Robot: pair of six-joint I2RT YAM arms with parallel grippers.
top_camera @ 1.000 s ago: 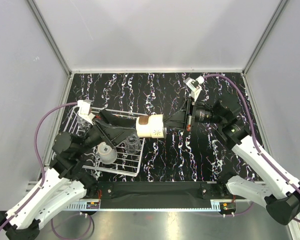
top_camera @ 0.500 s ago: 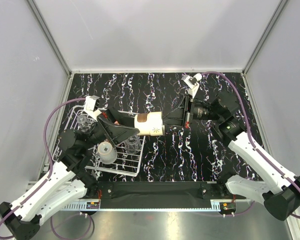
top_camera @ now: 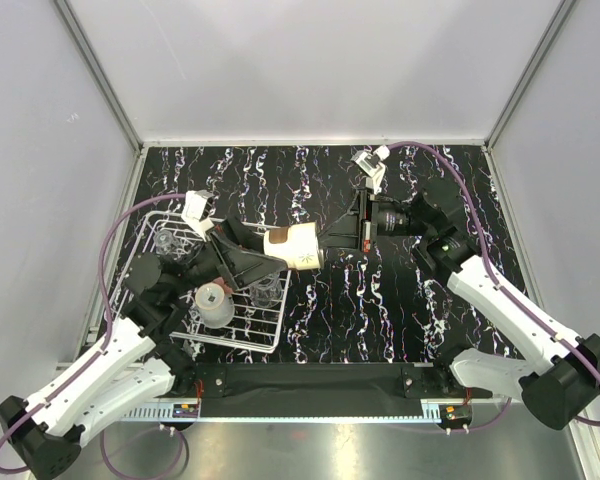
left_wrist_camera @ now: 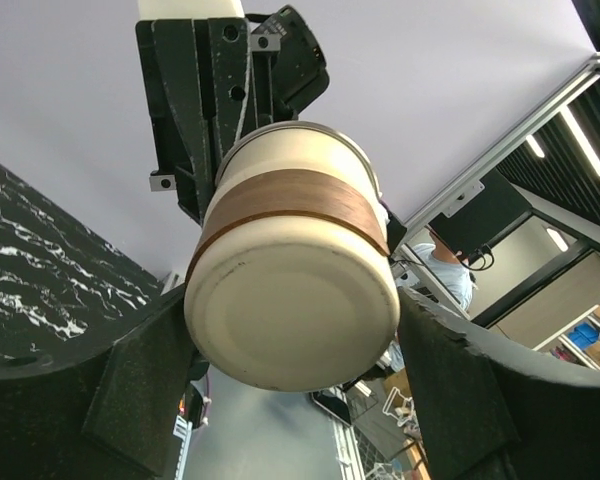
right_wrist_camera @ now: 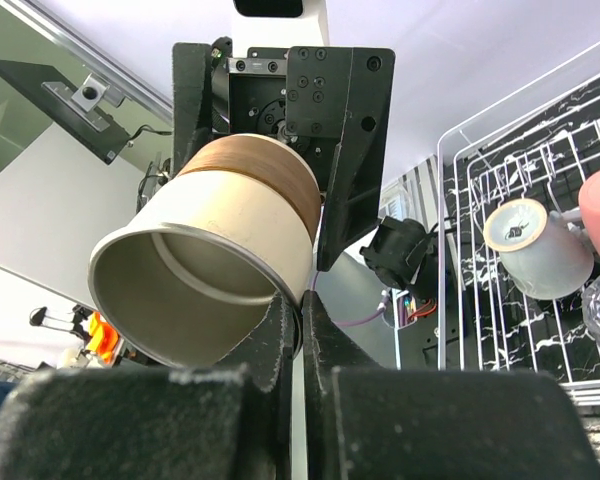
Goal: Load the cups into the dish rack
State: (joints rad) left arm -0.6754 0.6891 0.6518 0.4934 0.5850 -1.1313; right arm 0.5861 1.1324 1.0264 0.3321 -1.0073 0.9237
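Bench: black top with white veining, boxed in by plain pale walls.
Dish rack: white wire, standing on the left part of the bench. It holds an upturned pale mug and two clear glasses.
Risk, left side: if the left jaws close off-centre on the smooth, round base, the cup could twist or squirt out. A fall from here would land on the rack's rim or on the glasses below.
Left arm: reaches up and to the right over the rack, wrist raised, fingers pointing at the cup's bottom.
Left jaws: spread wide, one finger on each side of the cup's base. Whether they already press on it cannot be told.
Beige cup: carries a brown band and lies on its side in the air between the two arms, just past the rack's right edge. Its base faces left and its mouth faces right.
Risk, right side: the pinch covers only a thin piece of the rim, so letting go before the other side has a firm hold would drop the cup. Pulling while both sides grip could strain or tip it.
Right arm: stretched leftwards towards the middle, forearm roughly level and well above the bench.
Right jaws: clamped tight on the cup's rim wall.
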